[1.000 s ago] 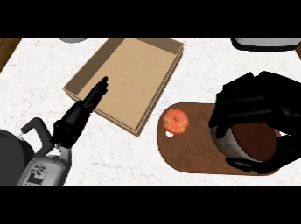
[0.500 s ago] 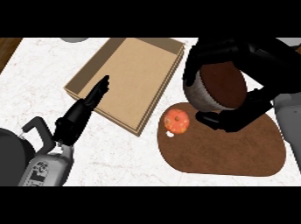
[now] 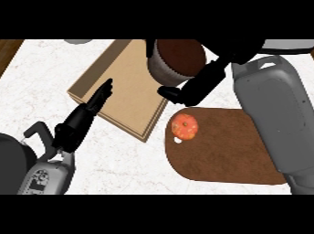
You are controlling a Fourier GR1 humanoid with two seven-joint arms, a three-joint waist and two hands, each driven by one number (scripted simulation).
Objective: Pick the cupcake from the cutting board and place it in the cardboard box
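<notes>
The cupcake [image 3: 176,58], dark brown on top with a pale pleated wrapper, hangs above the right part of the cardboard box [image 3: 122,93]. My right hand [image 3: 199,86] is shut on it, black fingers curled round its right and lower side. The grey right forearm [image 3: 274,114] crosses over the brown cutting board [image 3: 220,155], which lies right of the box. My left hand [image 3: 86,114] rests with fingers straight over the box's left edge, open and holding nothing.
A red-orange round fruit [image 3: 185,125] lies on the cutting board's upper left. A grey object [image 3: 79,41] shows at the top left and a dark-and-white one [image 3: 291,43] at the top right. Wooden floor borders the white marble counter [image 3: 119,160] on the left.
My right hand closed on the cupcake, lifted it off the cutting board and carried it up and left to above the box. The left hand has stayed still.
</notes>
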